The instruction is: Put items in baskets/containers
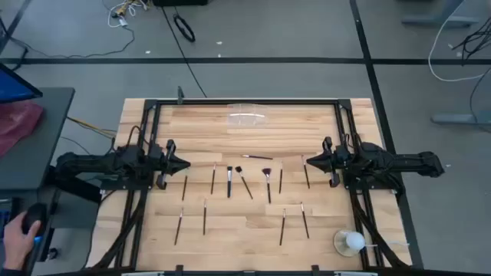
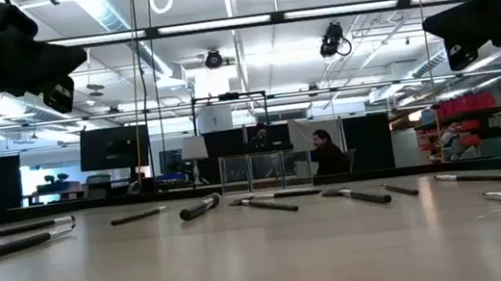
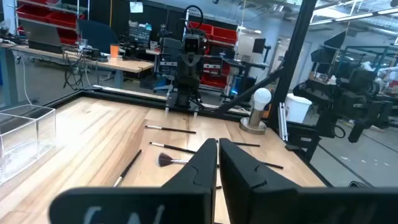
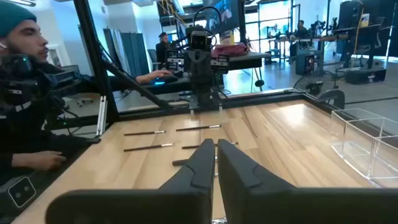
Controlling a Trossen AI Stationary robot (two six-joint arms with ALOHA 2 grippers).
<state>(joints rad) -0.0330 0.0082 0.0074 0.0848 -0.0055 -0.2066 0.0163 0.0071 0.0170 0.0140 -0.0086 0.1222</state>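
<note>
Across the surface (image 1: pixel 245 230) the brushes (image 1: pixel 229 182) lie scattered, clear holder (image 1: pixel 247 117) at the far edge; left gripper (image 1: pixel 184 164) and right gripper (image 1: pixel 308 161) closed, empty. Best open wide, descend squarely over one handle.

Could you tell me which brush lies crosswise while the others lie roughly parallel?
The brush nearest the clear holder: it alone lies across the table; the others point toward the holder.

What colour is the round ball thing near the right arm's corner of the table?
White; the round ball shows best in the high view.
</note>
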